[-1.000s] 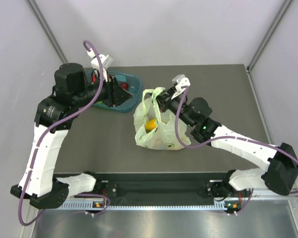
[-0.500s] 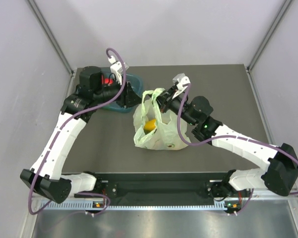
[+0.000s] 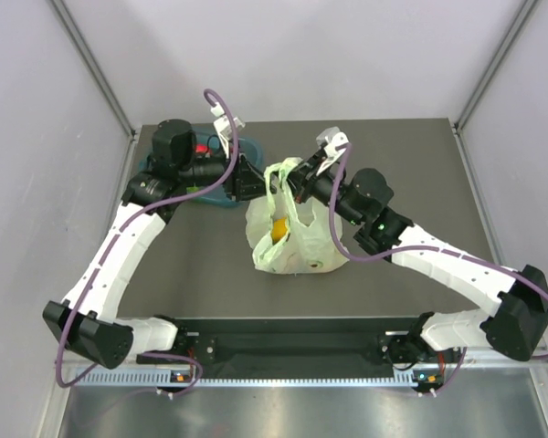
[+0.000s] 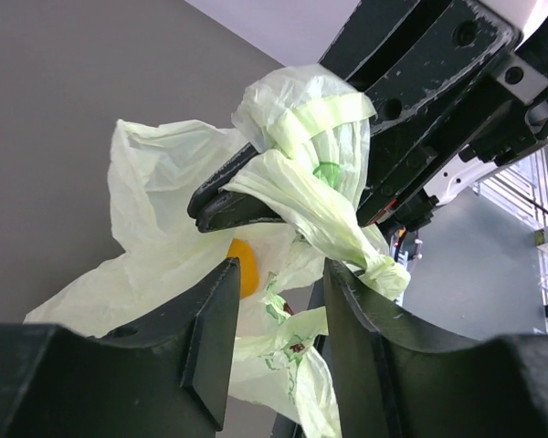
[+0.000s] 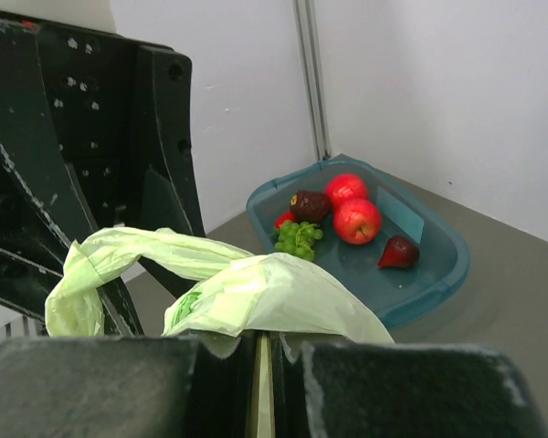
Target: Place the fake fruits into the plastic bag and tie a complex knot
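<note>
Pale green, thin and crinkled, the plastic bag (image 3: 297, 242) sits slumped near the middle of the table (image 3: 411, 164), a little toward the far edge. Its mouth is gathered upward and a yellow-orange fruit (image 3: 278, 228) shows through the film. The right gripper (image 5: 260, 339) has its fingers pressed together on a fold at the bag's top, holding the handles (image 4: 315, 205) lifted above the mouth. In the left wrist view those handles read as one twisted band, wound over itself near the top and ending in a bunched tip. Its long axis slants from upper left to lower right, crossing just beyond the gap of the left gripper (image 4: 276, 274), whose fingers stand apart with nothing between them. The band therefore lies straight ahead of the left fingers, close but apart from them, on the side of the bag facing the table's left edge. The left is the free arm and the one placed to take it. Near the far left corner a teal tray (image 5: 438, 274) holds more fake fruits (image 5: 358, 219), red, dark and green, so the filling looks unfinished. A grab by the left would probably need its fingers set across the band's slant, not along it.
</note>
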{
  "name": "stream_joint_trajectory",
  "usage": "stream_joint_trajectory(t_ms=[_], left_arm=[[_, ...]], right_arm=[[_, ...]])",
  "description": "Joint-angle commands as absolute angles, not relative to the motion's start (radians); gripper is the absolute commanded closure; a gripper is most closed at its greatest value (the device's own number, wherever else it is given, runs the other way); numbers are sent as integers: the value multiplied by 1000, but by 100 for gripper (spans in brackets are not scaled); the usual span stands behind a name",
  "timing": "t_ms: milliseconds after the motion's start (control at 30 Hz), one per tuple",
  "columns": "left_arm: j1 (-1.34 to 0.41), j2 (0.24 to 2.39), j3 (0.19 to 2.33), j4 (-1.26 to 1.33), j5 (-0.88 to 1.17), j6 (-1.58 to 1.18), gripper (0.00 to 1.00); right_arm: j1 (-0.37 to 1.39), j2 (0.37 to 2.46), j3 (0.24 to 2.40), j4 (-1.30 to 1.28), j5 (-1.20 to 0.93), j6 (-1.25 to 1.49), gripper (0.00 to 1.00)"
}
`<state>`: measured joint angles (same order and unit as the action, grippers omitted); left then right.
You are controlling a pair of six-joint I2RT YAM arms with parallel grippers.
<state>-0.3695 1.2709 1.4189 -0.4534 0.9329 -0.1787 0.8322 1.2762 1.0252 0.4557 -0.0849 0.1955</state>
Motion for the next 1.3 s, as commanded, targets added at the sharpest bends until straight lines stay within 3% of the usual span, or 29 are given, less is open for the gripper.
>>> stream_joint_trajectory(t_ms=[0, 300, 533, 700, 833, 900, 1033, 1133, 1233, 1267], left_arm=[[-380, 1278, 1413, -388, 983, -161, 53], [-442, 1293, 1417, -348, 942, -186, 37], [-492, 1312, 1422, -328, 876, -193, 34], [-505, 1325, 1420, -315, 818, -209, 41], [-506, 1324, 1399, -255, 789, -248, 62], [-506, 1318, 1375, -182, 781, -293, 63], [-506, 1310, 1355, -111, 781, -347, 48], [-512, 1313, 1344, -86, 778, -364, 44], [-517, 1310, 1321, -34, 767, -391, 64], [-518, 1309, 1313, -19, 770, -406, 80]], right_arm=[[821, 1264, 1098, 469, -98, 213, 100], [821, 1279, 1112, 454, -92, 222, 100], [822, 1289, 1111, 449, -86, 229, 100], [821, 1289, 1108, 453, -91, 232, 100], [822, 1284, 1101, 454, -95, 236, 100], [821, 1282, 1094, 456, -94, 241, 100], [822, 1273, 1071, 471, -94, 252, 100], [824, 1272, 1060, 477, -95, 261, 100], [824, 1276, 1051, 482, -97, 268, 100], [822, 1275, 1048, 482, -97, 271, 100]])
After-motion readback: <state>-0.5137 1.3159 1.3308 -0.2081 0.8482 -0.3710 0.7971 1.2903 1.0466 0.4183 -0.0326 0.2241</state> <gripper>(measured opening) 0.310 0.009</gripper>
